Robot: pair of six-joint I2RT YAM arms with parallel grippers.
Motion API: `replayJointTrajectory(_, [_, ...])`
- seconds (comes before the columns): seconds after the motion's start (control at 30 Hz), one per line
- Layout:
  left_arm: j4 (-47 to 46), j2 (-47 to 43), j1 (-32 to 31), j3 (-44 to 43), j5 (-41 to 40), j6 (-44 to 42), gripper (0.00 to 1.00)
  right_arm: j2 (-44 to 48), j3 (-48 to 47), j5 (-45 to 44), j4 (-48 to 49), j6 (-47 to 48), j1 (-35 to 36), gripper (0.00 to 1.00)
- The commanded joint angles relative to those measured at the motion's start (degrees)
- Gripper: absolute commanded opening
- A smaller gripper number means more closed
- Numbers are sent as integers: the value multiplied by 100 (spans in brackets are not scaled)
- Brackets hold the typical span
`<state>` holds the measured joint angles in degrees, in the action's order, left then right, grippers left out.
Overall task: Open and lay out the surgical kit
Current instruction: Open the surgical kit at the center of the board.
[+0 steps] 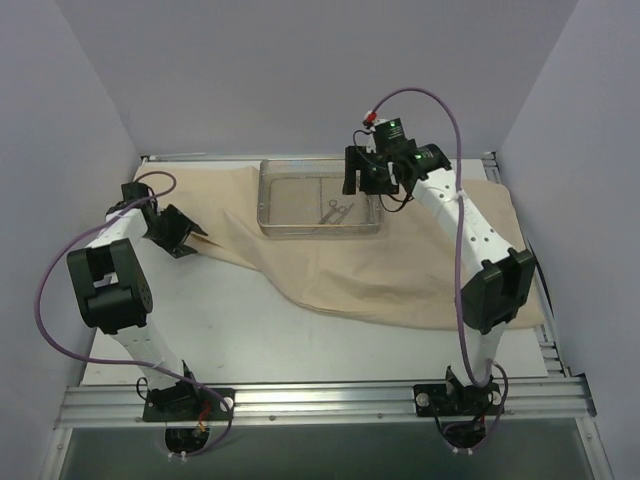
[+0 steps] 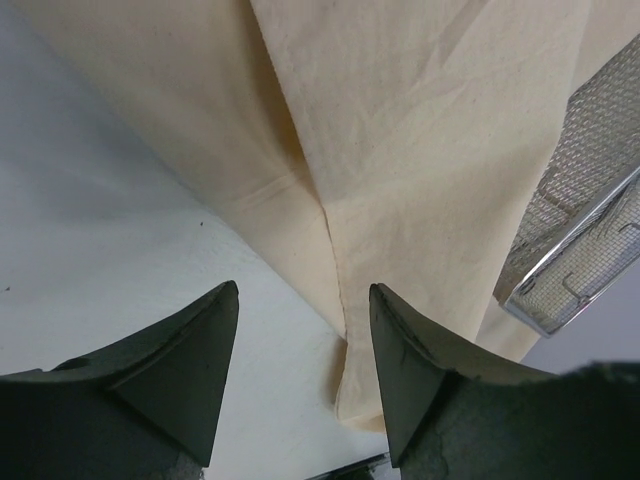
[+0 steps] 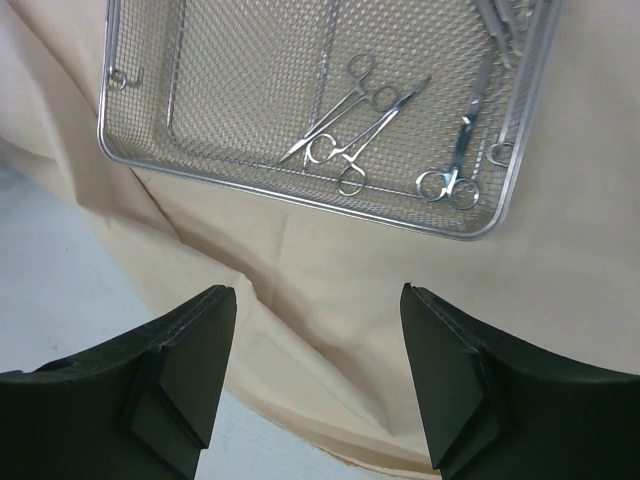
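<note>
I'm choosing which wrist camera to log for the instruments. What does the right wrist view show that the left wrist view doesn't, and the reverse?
Only the right wrist view shows the instruments, ring-handled pieces lying inside the mesh tray. Only the left wrist view shows a folded corner of the cloth wrap, ending between the open fingers of the left gripper. Both show beige cloth, white table, part of the tray, and an open, empty gripper, the right gripper included.

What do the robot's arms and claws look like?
The left arm and right arm are white tubes with chunky black joints. A purple cable loops along each. The right wrist shows small green lights. The left gripper and right gripper each have two dark wedge-shaped fingers.
</note>
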<state>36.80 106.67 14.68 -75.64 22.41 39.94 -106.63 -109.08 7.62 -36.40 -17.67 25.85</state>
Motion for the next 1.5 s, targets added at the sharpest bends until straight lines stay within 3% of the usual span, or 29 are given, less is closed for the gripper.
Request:
replayJointTrajectory(0.0, [-1016,-253,-9,92,149,215,63,791,281,108,195,44,-351,67])
replayJointTrajectory(0.27, [-1464,46,9,172,97,373,60,1293,914,143,256,141,-607,64])
replayJointTrajectory(1.0, [-2246,899,0,-21,61,435,54,1531,1152,21,213,168,-792,58])
replayJointTrajectory(1.47, [-2722,1119,0,-206,-9,532,29,1531,1248,3,177,150,-800,54])
